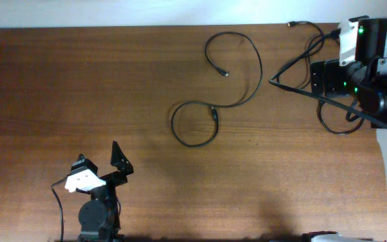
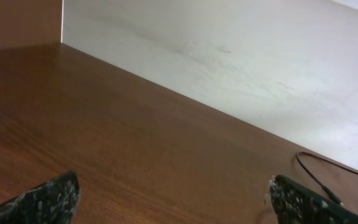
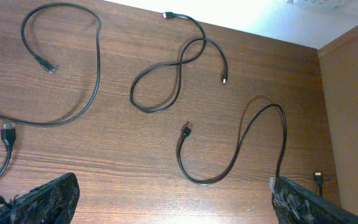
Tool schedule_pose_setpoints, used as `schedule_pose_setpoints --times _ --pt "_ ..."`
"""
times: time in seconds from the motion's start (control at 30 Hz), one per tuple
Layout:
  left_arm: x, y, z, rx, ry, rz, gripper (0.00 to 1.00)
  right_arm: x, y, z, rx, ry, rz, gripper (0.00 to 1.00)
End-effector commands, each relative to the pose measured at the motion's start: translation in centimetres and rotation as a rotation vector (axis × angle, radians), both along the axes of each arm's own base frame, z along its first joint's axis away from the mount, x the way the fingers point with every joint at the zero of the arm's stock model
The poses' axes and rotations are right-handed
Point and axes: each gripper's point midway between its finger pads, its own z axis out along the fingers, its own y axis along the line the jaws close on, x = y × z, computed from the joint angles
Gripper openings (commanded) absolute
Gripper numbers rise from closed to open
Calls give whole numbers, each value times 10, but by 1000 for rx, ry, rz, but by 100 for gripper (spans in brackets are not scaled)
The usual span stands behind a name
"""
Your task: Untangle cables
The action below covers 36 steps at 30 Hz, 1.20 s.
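Observation:
Three thin black cables lie apart on the brown table. In the right wrist view the long cable (image 3: 98, 62) curls at the left. The middle cable (image 3: 166, 93) crosses itself in a figure eight. The third cable (image 3: 247, 134) snakes at the right. Overhead, the long cable (image 1: 257, 81) lies in the table's middle. The other two, one (image 1: 312, 42) and the other (image 1: 334, 129), lie partly hidden under my right arm. My right gripper (image 3: 176, 205) (image 1: 324, 77) hangs open and empty above them. My left gripper (image 1: 99, 161) (image 2: 173, 205) is open and empty at the front left. A cable end (image 2: 319, 180) shows in the left wrist view.
A white wall (image 2: 229, 56) runs along the table's far edge. A brown side panel (image 3: 353, 112) stands at the right of the table. Thicker black arm cables (image 1: 294, 87) stretch from my right arm over the table.

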Motion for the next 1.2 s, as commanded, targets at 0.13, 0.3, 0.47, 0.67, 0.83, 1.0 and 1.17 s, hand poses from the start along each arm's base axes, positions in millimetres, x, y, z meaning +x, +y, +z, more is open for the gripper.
schedule_pose_setpoints --times 0.13,0.3,0.47,0.67,0.83,1.0,1.17 --pt "0 -1 -1 15 2 -10 99 1 0 0 7 -1 -3 98" --pt "0 -1 -1 15 2 -10 99 2 -3 2 -1 -13 -15 98" --pt "0 -1 -1 15 2 -10 99 15 11 38 70 -233 43 98" --pt "0 -1 -1 15 2 -10 99 -12 15 16 100 -455 77 98" --pt "0 -1 -1 15 2 -10 99 -52 13 -48 107 -555 83 98" --pt "0 -1 -1 15 2 -10 99 -92 12 -98 118 -654 94 99" --pt "0 -1 -1 15 2 -10 99 -119 4 -132 180 -744 43 98"
